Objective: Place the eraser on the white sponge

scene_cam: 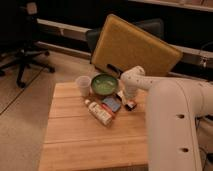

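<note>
The camera view shows a wooden counter (75, 145) standing on a pale floor (20, 115). The things are grouped at its far side. A clear cup (83, 85) stands at the left of the group. Just beside it, to the right, is a green bowl (104, 84). In front of these two a bottle (98, 112) lies on its side. It is white and tan with a red label, and it slants from upper left to lower right.

The sponge (111, 104) lies flat between the bottle and the bowl, very close to the bottle. Its top is pale blue-grey and its edge is red. The eraser (130, 105) is a small dark and red block. It rests on the counter just to the right of the sponge, not on it, and a narrow strip of wood separates the two.

A white arm (170, 100) comes in from the right and bends down at its end. The hand (128, 97) is low over the counter, to the right of the bowl and directly above the eraser. It is partly open and closing, but I cannot tell whether it touches the eraser.

Behind the counter a big yellow board (135, 47) stands tilted. At the far left, on the floor, is a dark office chair (25, 55).
</note>
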`<state>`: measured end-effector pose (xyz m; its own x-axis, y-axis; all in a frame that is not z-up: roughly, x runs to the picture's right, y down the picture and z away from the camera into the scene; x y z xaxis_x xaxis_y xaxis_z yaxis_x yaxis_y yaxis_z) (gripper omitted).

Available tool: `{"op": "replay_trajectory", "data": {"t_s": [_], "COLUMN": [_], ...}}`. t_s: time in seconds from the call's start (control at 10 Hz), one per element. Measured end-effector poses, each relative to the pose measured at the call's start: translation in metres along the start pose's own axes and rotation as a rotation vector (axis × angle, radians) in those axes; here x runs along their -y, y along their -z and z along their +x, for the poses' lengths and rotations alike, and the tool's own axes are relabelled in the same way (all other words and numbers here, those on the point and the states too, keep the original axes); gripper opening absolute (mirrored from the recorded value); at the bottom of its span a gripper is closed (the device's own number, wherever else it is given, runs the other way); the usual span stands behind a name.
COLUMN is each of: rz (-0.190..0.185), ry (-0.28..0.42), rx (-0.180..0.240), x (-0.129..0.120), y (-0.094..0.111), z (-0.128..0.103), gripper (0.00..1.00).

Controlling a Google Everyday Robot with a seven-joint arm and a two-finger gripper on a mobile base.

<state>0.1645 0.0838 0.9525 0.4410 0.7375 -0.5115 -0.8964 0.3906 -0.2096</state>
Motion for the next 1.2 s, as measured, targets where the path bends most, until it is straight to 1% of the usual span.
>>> {"op": "replay_trajectory", "data": {"t_s": [0.1, 0.2, 0.3, 0.4, 0.6, 0.7, 0.8, 0.9, 1.1, 1.2], "rz": [-0.002, -0.004, 0.001, 0.008, 0.041, 0.049, 0.059, 0.063, 0.053, 0.035], "ry": [-0.003, -0.005, -0.008, -0.016, -0.026, -0.023, -0.014, 0.004, 0.026, 0.036], "rx": [0.000, 0.003, 0.004, 0.003, 0.010, 0.013, 0.026, 0.040, 0.057, 0.060], "x": [0.001, 0.001, 0.002, 0.001, -0.007, -0.014, -0.026, -0.043, -0.066, -0.079], "y": [0.000, 0.003, 0.011, 0.020, 0.054, 0.066, 0.081, 0.093, 0.101, 0.100], "z": [0.001, 0.002, 0.003, 0.003, 0.004, 0.004, 0.001, -0.003, -0.005, -0.007], "gripper": [0.19, 0.09, 0.01, 0.00, 0.00, 0.00, 0.00, 0.00, 0.00, 0.00]}}
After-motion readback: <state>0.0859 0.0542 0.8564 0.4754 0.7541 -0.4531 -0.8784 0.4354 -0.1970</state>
